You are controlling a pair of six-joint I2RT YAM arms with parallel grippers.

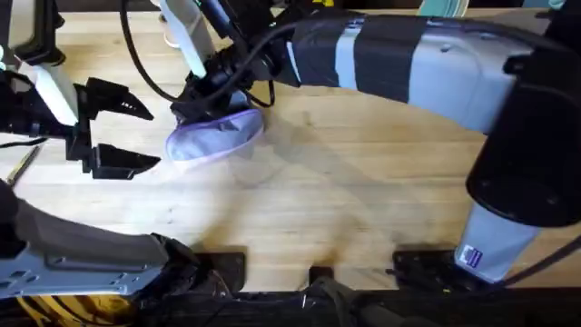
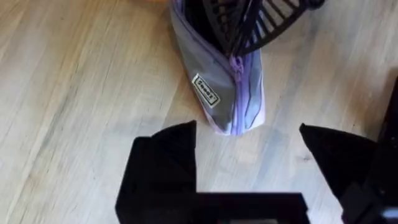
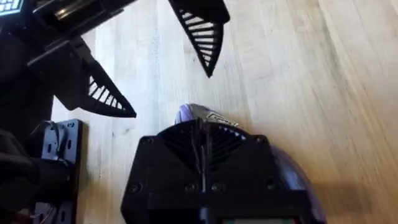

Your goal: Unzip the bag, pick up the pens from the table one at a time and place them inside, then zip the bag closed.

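Observation:
The lavender bag [image 1: 216, 136] hangs above the table [image 1: 363, 200] at the left of centre, its zipper [image 2: 237, 81] running along the top. My right gripper [image 1: 214, 102] reaches across from the right and is shut on the bag's zipper; in the right wrist view its fingers [image 3: 202, 146] are pressed together over the purple fabric [image 3: 189, 114]. My left gripper [image 1: 152, 138] hovers open just left of the bag, facing its end [image 2: 247, 134]. A thin tan pen [image 1: 23, 163] lies near the table's left edge.
Black cables [image 1: 136, 54] loop over the table behind the bag. Black mounts [image 1: 222, 263] sit along the front edge. Bare wood stretches from the bag to the right and the front.

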